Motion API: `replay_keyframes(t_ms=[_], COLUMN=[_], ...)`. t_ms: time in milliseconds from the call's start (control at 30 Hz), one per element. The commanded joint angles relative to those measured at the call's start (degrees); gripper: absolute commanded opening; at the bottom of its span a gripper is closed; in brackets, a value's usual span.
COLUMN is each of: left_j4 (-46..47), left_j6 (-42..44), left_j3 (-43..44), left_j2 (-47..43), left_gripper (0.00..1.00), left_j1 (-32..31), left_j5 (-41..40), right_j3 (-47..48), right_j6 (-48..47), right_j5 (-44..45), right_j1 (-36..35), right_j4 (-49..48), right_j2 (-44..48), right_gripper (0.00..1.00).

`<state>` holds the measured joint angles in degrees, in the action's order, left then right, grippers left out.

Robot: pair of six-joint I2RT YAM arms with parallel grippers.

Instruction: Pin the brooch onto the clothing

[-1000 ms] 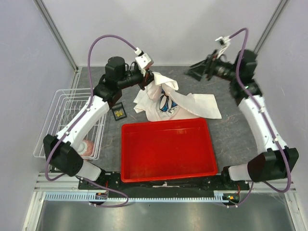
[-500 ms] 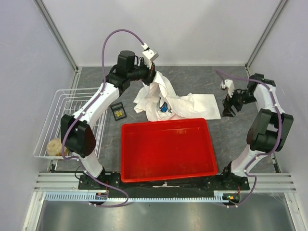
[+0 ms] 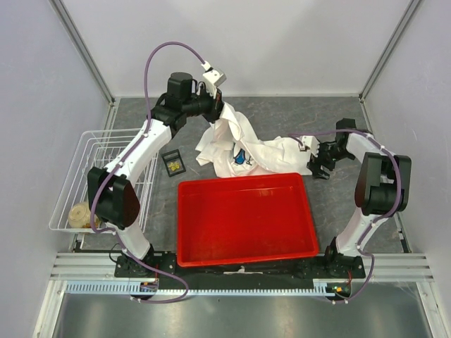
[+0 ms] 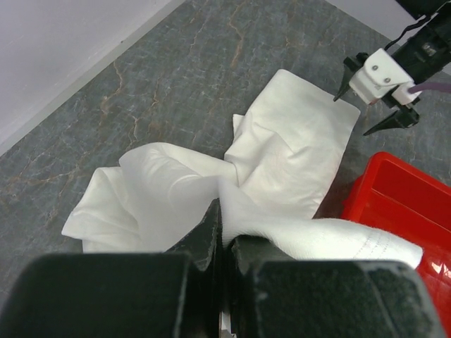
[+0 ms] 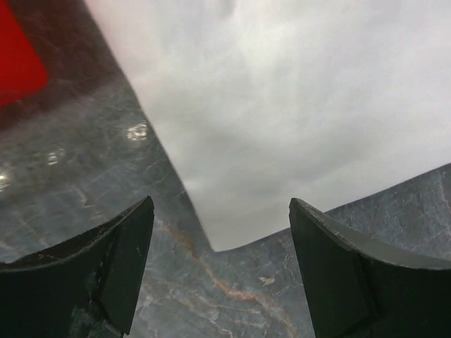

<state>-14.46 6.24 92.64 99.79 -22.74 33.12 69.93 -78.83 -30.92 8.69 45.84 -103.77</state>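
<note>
— What was laid out on the table?
— A red bin was set nearest. Behind it the white T-shirt was heaped, with one fold raised by the left gripper, which was clamped onto it.
— And the right gripper?
— It was spread wide at the shirt's corner, with nothing gripped. The brooch was seen in the small black tray.

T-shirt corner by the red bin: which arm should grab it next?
Right. The right gripper is open, its fingers either side of that corner; the left gripper is shut on the T-shirt, holding it up.
</note>
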Motion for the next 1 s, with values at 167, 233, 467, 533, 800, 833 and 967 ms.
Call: replay_keyframes(t_ms=[167,233,467,533,800,833,967], left_j4=[1.8,1.9,1.1,0.6,4.0,4.0,7.2], left_j6=[-2.1,-2.6,-2.6,-0.8,5.7,6.2,8.3], left_j3=[0.9,0.6,2.5,4.6,11.2,13.2,15.8], left_j2=[0.0,-0.1,-3.1,-4.2,-10.3,-10.7,-13.1], left_gripper=[0.02,0.02,0.02,0.02,0.02,0.02,0.02], left_j1=[1.1,1.6,3.3,3.4,3.6,3.6,3.6], left_j5=[2.0,1.9,1.8,1.3,-6.7,-7.2,-10.9], right_j3=[2.0,1.9,10.2,16.4,33.7,35.1,41.9], right_j6=[0.3,1.5,18.4,27.2,51.9,53.8,61.9], right_j5=[6.6,7.2,5.5,3.1,2.5,3.1,8.0], right_j1=[-0.4,-0.6,0.8,2.0,2.6,2.6,2.6], right_j4=[-5.7,-5.7,-8.8,-10.5,-20.6,-21.9,-29.0], right_j2=[-7.6,-8.1,-1.5,1.4,10.3,10.9,14.4], right_gripper=[0.67,0.52,0.00,0.00,0.00,0.00,0.00])
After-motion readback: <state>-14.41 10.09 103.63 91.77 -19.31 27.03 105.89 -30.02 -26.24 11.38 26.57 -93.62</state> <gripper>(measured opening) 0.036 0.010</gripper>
